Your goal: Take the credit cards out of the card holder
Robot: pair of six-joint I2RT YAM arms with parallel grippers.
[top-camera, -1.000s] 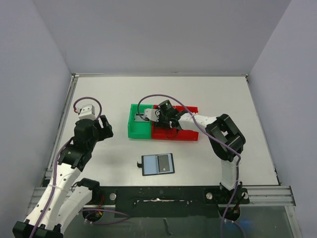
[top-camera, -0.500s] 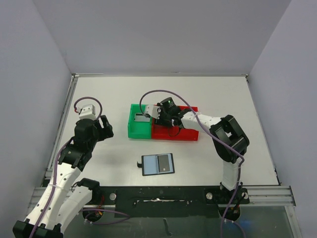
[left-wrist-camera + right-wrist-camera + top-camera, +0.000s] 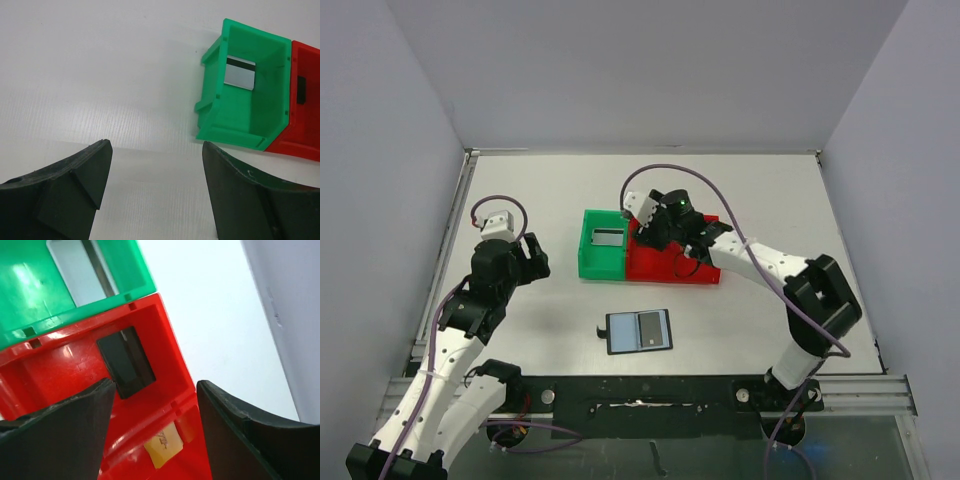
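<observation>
The card holder (image 3: 640, 331) lies open on the table near the front, with blue-grey pockets and a darker rectangle inside. A greyish credit card (image 3: 608, 237) (image 3: 240, 73) (image 3: 82, 267) lies in the green bin (image 3: 590, 262). A black card (image 3: 125, 361) (image 3: 300, 90) lies in the red bin (image 3: 700, 272). My right gripper (image 3: 653, 238) (image 3: 154, 390) hovers over the red bin, open, with nothing between its fingers. My left gripper (image 3: 533, 258) (image 3: 156, 150) stands open above bare table, left of the green bin.
The green bin (image 3: 220, 120) and red bin (image 3: 45, 370) stand joined side by side mid-table. A pale card lies inside the red bin. Grey walls close in the table on three sides.
My right gripper has risen over the red bin, its jaws spreading wider. The right arm's elbow swung right. The left arm has not moved.
</observation>
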